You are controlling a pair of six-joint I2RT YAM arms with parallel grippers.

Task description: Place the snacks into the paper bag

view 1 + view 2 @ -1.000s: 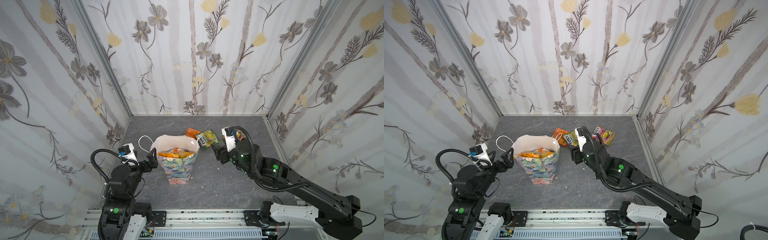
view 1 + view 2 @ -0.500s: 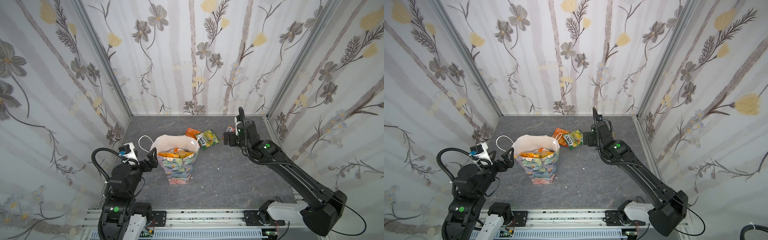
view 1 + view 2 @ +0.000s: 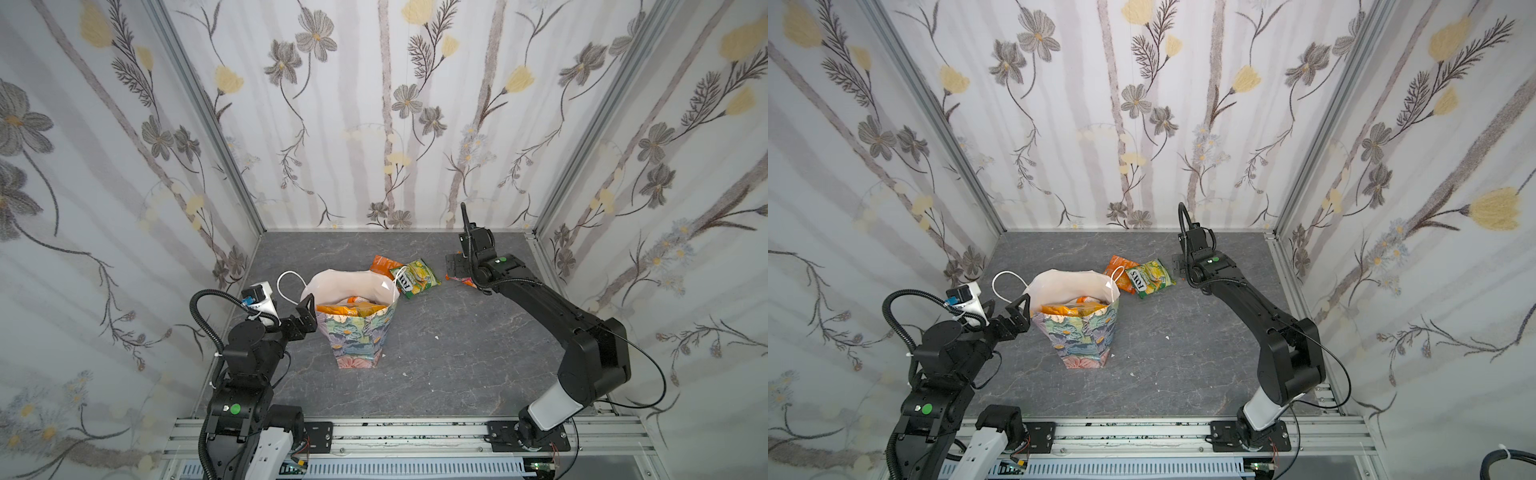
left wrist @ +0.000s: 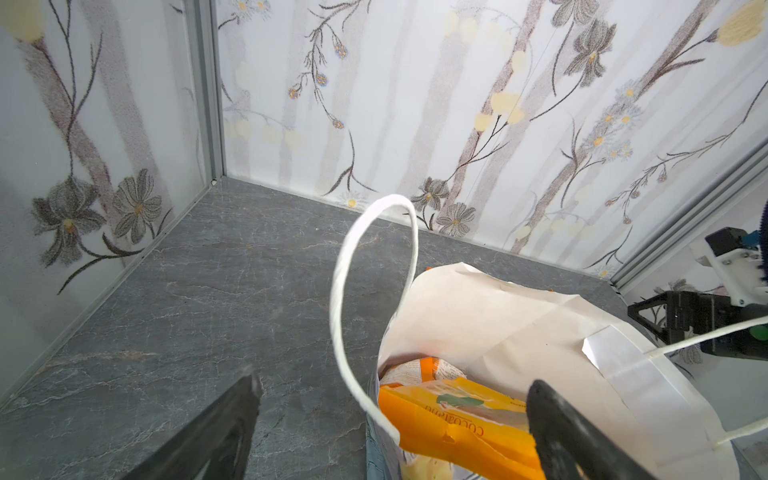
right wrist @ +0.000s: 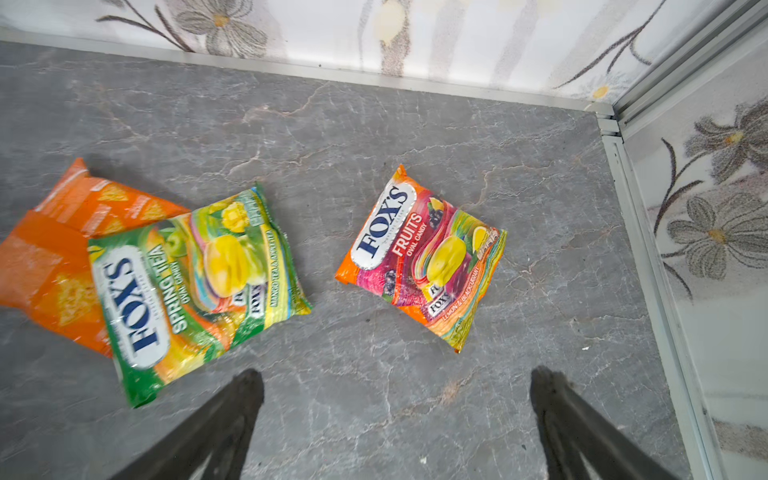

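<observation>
Mid-table: floral paper gift bag [image 3: 361, 336] upright, flat orange-yellow packet [image 4: 453, 424] inside. Behind it, orange foil packet [image 3: 384, 264] lies under yellow-green foil packet [image 3: 417, 278]. Right gripper [image 5: 397, 382], beside the bag a second ago, now hangs agape and empty above pink-orange foil packet [image 5: 419, 257], which top views barely show. Left gripper [image 4: 395, 384] spread, just left of the bag's rim.

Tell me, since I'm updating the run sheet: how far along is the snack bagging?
Done: the paper bag already holds an orange-yellow packet with another packet beside it. In hand: nothing; the left gripper is open at the bag's rim, the right gripper open above the FRUITS packet. Remaining: that packet, the green Spring Tea packet and the orange packet under it, all on the table.
</observation>
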